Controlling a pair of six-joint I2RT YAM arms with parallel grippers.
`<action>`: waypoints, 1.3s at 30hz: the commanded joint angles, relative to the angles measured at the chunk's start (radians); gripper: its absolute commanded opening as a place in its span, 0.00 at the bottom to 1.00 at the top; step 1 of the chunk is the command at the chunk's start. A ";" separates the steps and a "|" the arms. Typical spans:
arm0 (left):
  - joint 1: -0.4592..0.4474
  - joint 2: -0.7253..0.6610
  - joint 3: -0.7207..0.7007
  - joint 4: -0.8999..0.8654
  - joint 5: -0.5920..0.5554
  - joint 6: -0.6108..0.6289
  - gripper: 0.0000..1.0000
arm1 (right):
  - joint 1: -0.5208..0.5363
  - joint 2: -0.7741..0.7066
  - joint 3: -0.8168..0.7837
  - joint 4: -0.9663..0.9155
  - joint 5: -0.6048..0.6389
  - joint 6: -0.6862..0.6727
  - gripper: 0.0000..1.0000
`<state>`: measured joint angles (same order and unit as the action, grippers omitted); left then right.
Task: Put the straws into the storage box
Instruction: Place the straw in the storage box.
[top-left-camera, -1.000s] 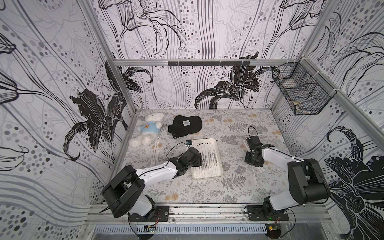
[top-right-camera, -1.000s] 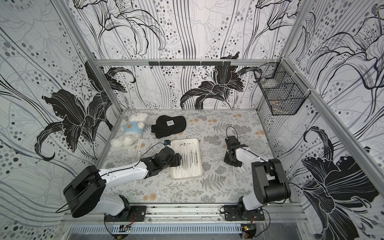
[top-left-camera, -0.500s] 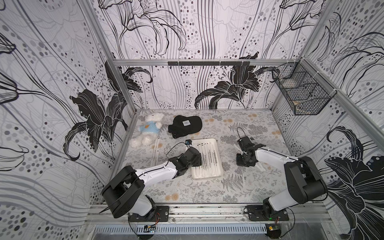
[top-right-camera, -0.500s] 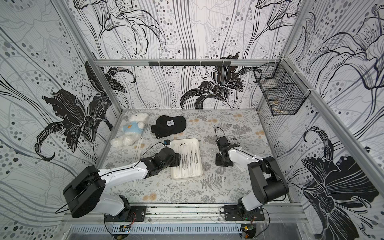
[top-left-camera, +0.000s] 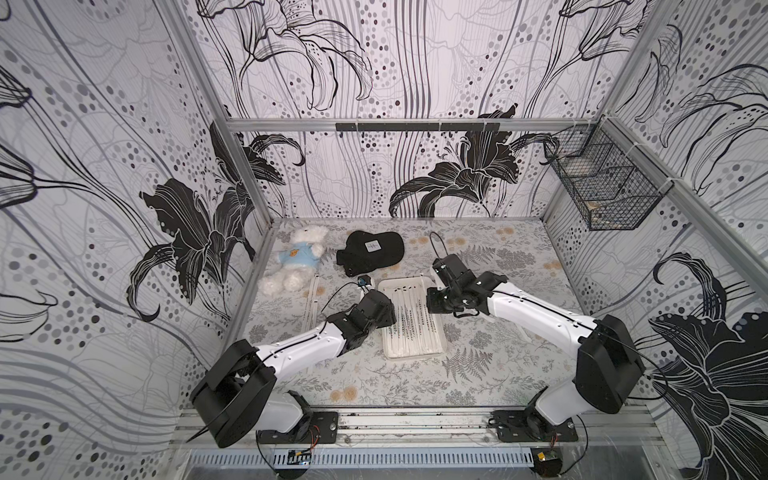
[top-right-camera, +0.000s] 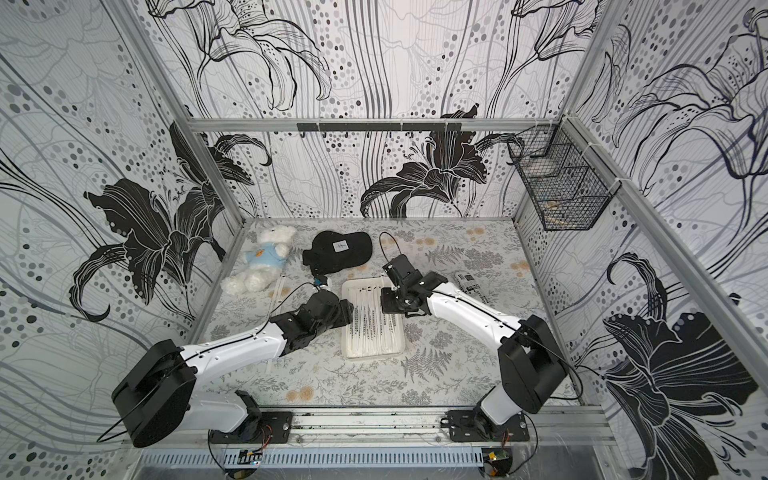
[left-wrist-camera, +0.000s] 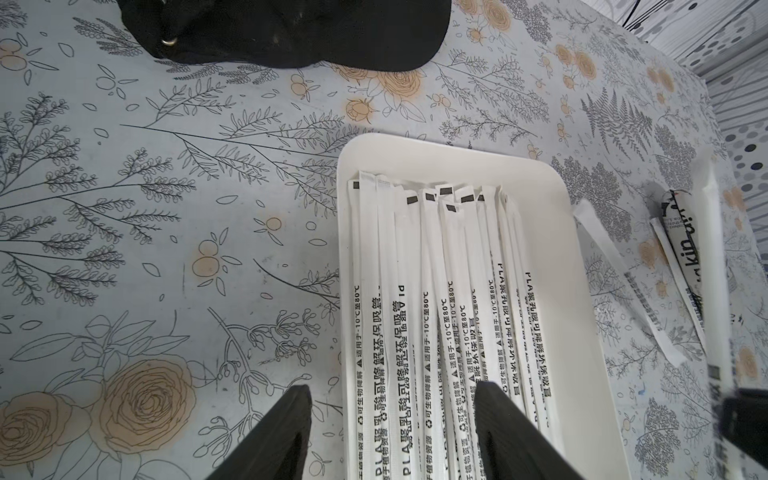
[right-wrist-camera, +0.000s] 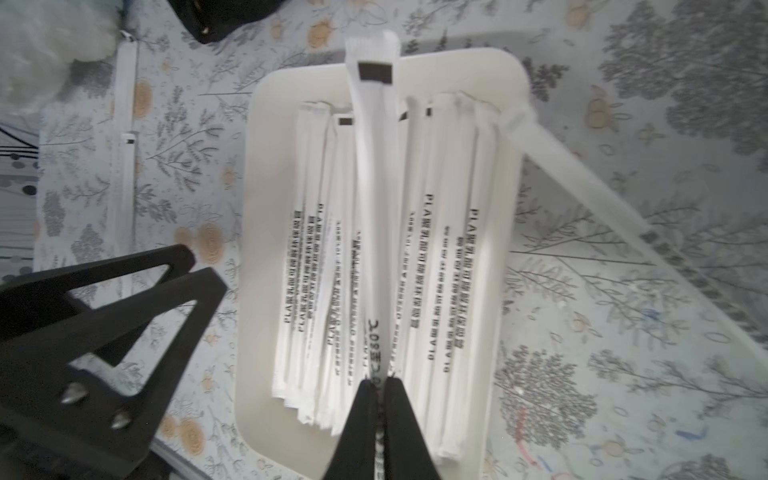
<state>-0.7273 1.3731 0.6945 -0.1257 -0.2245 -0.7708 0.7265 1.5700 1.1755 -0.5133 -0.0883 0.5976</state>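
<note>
The storage box (top-left-camera: 398, 285) (top-right-camera: 360, 285) lies mid-table with several straws (top-left-camera: 412, 328) (left-wrist-camera: 436, 291) lying lengthwise in it. My right gripper (right-wrist-camera: 380, 380) (top-left-camera: 436, 300) is shut on one straw (right-wrist-camera: 374, 166), which hangs over the box (right-wrist-camera: 266, 208) along the ones inside. At the box's left edge (left-wrist-camera: 552, 249) my left gripper (left-wrist-camera: 392, 386) (right-wrist-camera: 203, 266) stands open and holds nothing, one finger over the table and one over the straws. One loose straw (left-wrist-camera: 623, 282) (right-wrist-camera: 582, 187) lies by the box's right side. More loose straws (top-left-camera: 309, 299) lie near the bear.
A white teddy bear (top-left-camera: 295, 262) and a black cap (top-left-camera: 370, 251) lie at the back left. A short fat printed tube (left-wrist-camera: 685, 257) (top-right-camera: 469, 284) lies right of the box. A black wire basket (top-left-camera: 602, 191) hangs on the right wall.
My right arm has swung left from the table's right side to above the box, its jaws closing on a straw. The left arm has drawn back and up a little.
</note>
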 joint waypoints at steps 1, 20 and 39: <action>0.003 -0.011 -0.013 0.008 0.003 -0.017 0.67 | 0.026 0.069 0.015 0.039 0.001 0.087 0.09; 0.009 -0.010 -0.038 0.025 0.010 -0.004 0.67 | 0.051 0.283 0.042 0.134 0.033 0.140 0.08; 0.011 -0.017 -0.036 0.021 0.006 0.006 0.67 | 0.029 0.187 0.085 0.017 0.066 0.070 0.25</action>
<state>-0.7235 1.3647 0.6628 -0.1257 -0.2169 -0.7765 0.7719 1.8442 1.2308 -0.4210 -0.0601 0.7120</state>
